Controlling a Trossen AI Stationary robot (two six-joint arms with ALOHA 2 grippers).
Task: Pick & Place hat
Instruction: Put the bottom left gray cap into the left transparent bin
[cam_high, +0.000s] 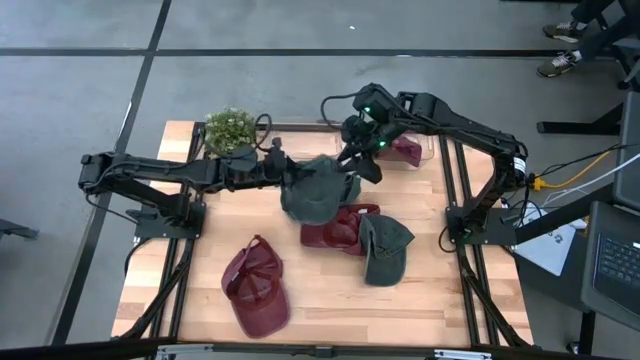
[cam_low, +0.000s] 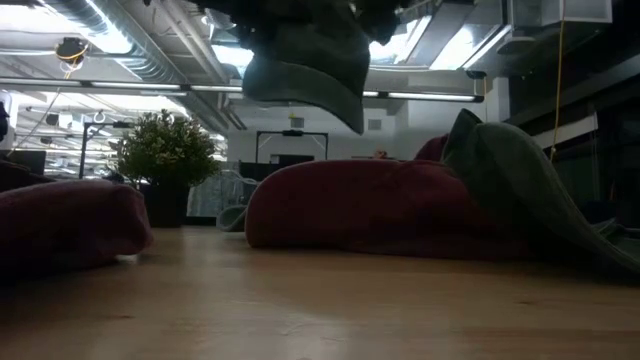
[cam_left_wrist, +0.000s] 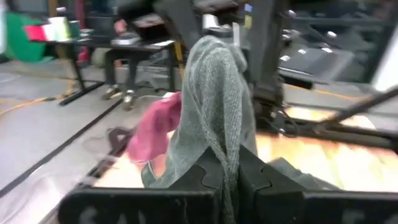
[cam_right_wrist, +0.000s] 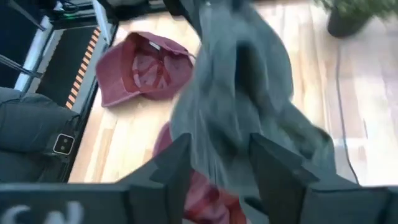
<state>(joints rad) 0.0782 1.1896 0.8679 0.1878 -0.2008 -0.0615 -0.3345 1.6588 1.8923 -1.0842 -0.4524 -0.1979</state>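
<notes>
A grey-green hat (cam_high: 318, 190) hangs in the air over the middle of the table; the low view shows it at the top (cam_low: 305, 60), clear of the wood. My left gripper (cam_high: 287, 172) reaches in from the table's left and is shut on it (cam_left_wrist: 229, 163). My right gripper (cam_high: 362, 163) comes from the far right. It is open, with its fingers on either side of the hanging hat's cloth (cam_right_wrist: 221, 155). Whether these fingers touch the cloth, I cannot tell. My left gripper pinches a fold of the hat's cloth (cam_left_wrist: 225, 146) between its two fingers, coming level from the table's left. The hat is lifted clear of the table, and its cloth rises above the fingers in the wrist view (cam_left_wrist: 214, 93) and droops below them (cam_low: 320, 95).
A maroon hat (cam_high: 255, 285) lies near the front left. Another maroon hat (cam_high: 335, 228) and a second green hat (cam_high: 385, 248) lie together right of centre. A third maroon hat (cam_high: 405, 150) sits under the right arm. A potted plant (cam_high: 230, 128) stands at the far left.
</notes>
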